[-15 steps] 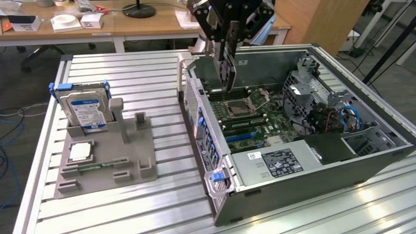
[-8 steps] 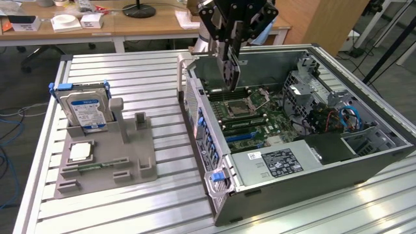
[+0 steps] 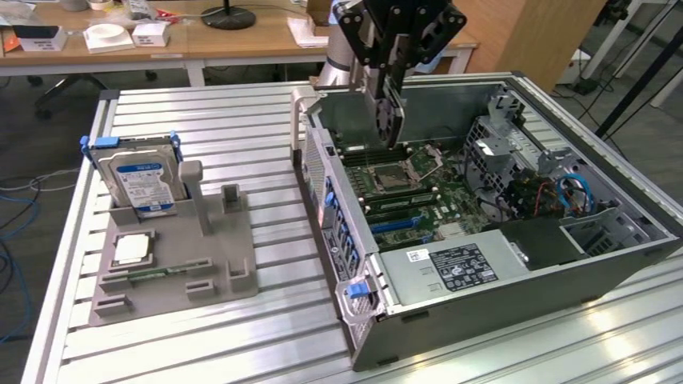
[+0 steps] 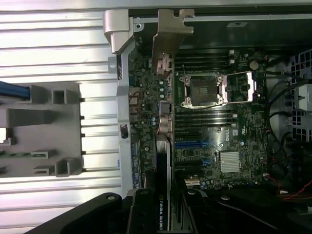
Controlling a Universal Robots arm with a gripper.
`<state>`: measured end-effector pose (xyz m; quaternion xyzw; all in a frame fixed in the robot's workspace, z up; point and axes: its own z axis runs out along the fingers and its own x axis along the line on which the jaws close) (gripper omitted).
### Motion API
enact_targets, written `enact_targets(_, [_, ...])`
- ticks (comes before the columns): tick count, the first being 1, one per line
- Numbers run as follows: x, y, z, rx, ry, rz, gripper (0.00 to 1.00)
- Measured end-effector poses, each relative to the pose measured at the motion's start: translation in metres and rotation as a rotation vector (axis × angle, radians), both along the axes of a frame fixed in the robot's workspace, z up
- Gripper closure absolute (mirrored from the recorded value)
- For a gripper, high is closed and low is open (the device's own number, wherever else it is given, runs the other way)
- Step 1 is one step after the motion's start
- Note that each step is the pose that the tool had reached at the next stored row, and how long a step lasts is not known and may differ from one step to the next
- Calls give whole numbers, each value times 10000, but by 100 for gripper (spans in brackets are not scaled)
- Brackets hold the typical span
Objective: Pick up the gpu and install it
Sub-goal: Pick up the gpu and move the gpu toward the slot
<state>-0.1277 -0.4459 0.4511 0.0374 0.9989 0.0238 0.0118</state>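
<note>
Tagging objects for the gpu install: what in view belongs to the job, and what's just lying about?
Job:
gpu, gripped by the fingers over the open case
motherboard

Lying about:
hard drive, cpu and memory stick, all on the grey holder

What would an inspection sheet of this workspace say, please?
Surface: slatted metal table, carrying case and holder.
Job's things: gpu hangs upright over the open computer case, not yet seated.
Clutter: grey holder with hard drive, processor chip and memory stick.
Claw: shut on gpu, above the case.
Cables: blue cables inside the case; floor cables at the exterior view's left.
Surroundings: wooden desks with small boxes behind.
</note>
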Motion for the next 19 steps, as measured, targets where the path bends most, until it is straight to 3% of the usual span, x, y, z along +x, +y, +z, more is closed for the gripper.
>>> enact_targets(19, [308,0,0,2,-1,0,74])
